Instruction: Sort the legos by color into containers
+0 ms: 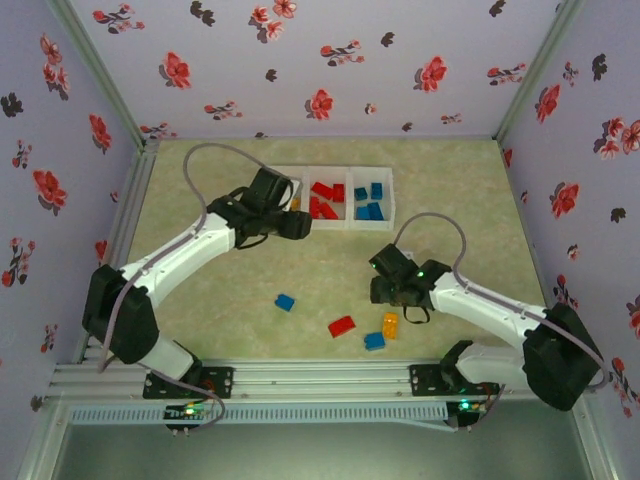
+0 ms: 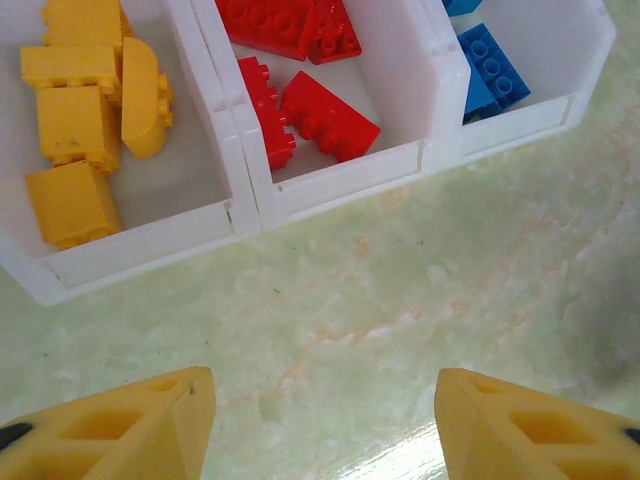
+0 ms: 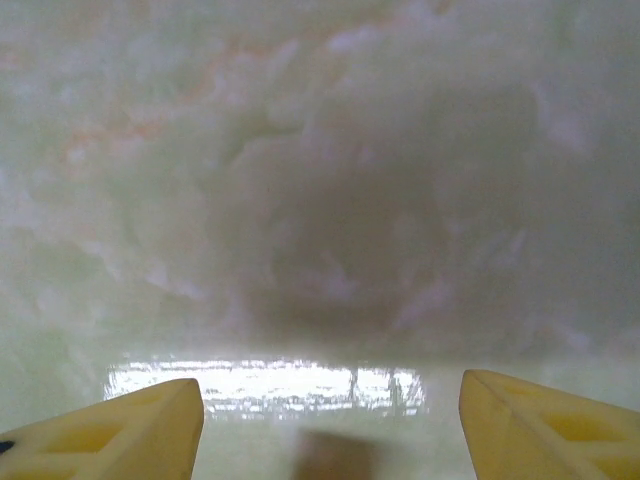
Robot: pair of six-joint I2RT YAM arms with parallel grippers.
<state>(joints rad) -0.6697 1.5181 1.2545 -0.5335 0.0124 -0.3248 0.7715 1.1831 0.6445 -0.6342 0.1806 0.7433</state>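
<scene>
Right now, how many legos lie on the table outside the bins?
4. A lone blue lego left of centre, a red lego, an orange lego and a second blue lego near the right gripper. Its arm may hide more.

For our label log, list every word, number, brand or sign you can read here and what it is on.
None can be read.
The bins and flowered walls carry no lettering.
Any marks on the studs of the bricks are too small to read.
</scene>
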